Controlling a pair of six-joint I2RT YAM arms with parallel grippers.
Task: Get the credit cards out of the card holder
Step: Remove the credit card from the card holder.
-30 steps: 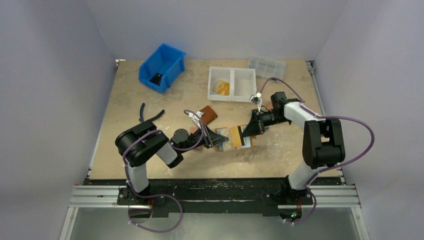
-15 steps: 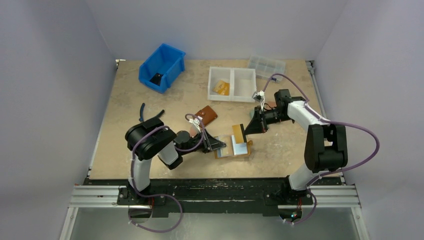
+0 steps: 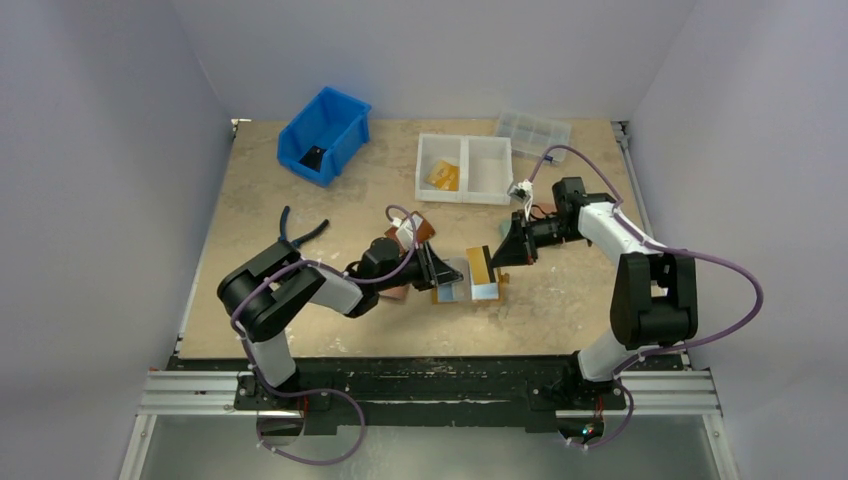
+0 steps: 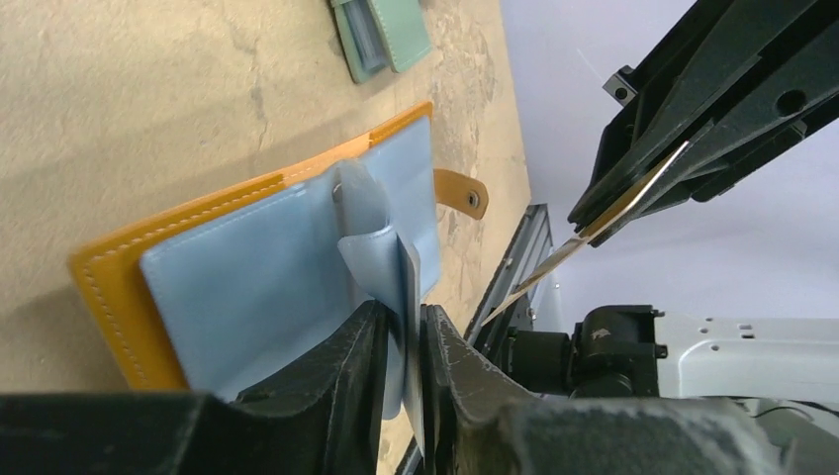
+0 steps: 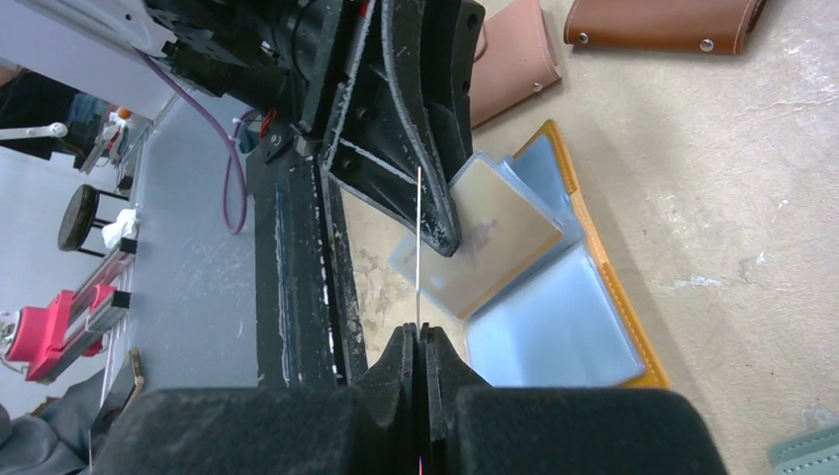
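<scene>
**Desk:** What sits in the right gripper (image 5: 419, 341)?

**Photographer:** A credit card (image 5: 419, 247). It is pinched between fingers pressed fully together, seen edge-on from the wrist, and lifted off the desk (image 3: 560, 300).

**Desk:** And the left gripper (image 4: 403, 334)?

**Photographer:** Its fingers stand narrow, nipping one bluish plastic sleeve (image 4: 376, 237) raised from the card holder (image 4: 109, 287). A tan card (image 5: 495, 233) shows inside that sleeve.

**Desk:** Where is the holder?

**Photographer:** It lies open and face up on the desk, roughly midway between the left and right edges and closer to the near edge. It sits directly beneath the two grippers, whose tips face each other. The lifted card hangs above it without touching. The snap tab (image 4: 462, 191) sticks out flat from the cover.

**Desk:** What surrounds it?

**Photographer:** A pink wallet (image 5: 510, 64) lies just beside its left side, with a brown wallet (image 5: 663, 25) a little farther toward the far edge. A blue bin (image 3: 322, 135) stands near the far left corner, and a white tray (image 3: 465, 168) sits along the far edge.
</scene>
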